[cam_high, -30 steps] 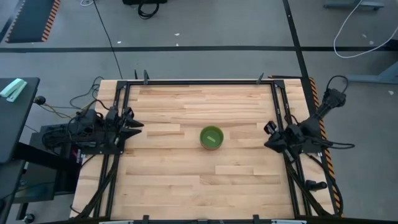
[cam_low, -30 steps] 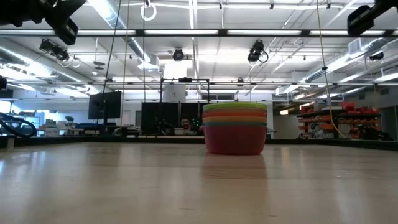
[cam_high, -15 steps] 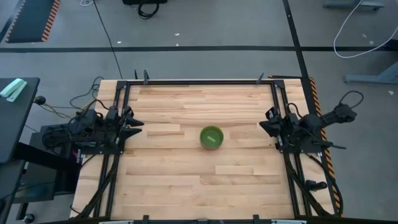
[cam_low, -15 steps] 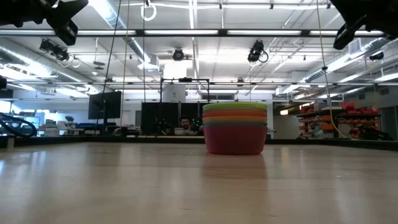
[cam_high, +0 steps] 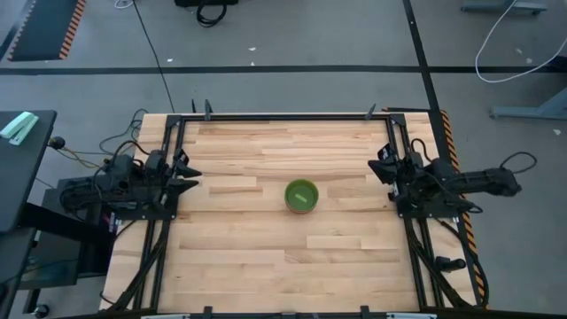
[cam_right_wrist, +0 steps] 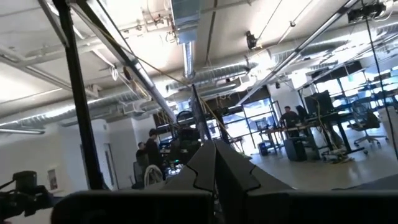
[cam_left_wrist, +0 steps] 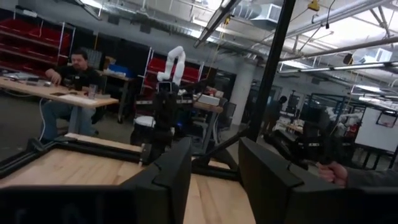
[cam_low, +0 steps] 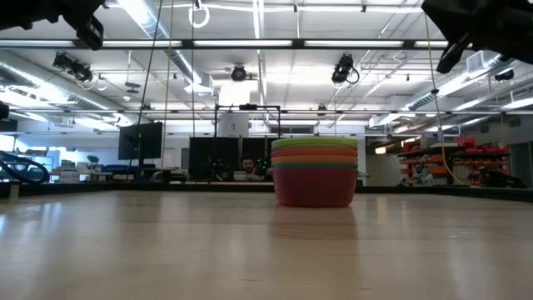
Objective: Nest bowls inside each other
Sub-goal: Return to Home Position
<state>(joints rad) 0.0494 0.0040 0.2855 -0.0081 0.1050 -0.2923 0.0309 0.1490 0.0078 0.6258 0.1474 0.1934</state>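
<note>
The bowls stand nested in one stack near the middle of the table, and the green one on top shows its hollow from above. In the low view the stack rests on the wood by its pink-red bottom bowl, with blue, orange, yellow and green rims above. My left gripper hovers at the table's left edge, open, as the left wrist view shows. My right gripper hovers at the right edge, and its fingers meet in the right wrist view. Both are far from the stack.
A black metal frame runs around the wooden table. Bare wood lies on all sides of the stack. Cables trail beside both arm bases. People sit and stand at desks in the room beyond.
My right arm has folded back over the table's right edge. Its elbow has swung from the far side out to the right, and its gripper has moved toward the far edge. My left gripper has barely moved. The stack has stayed still.
</note>
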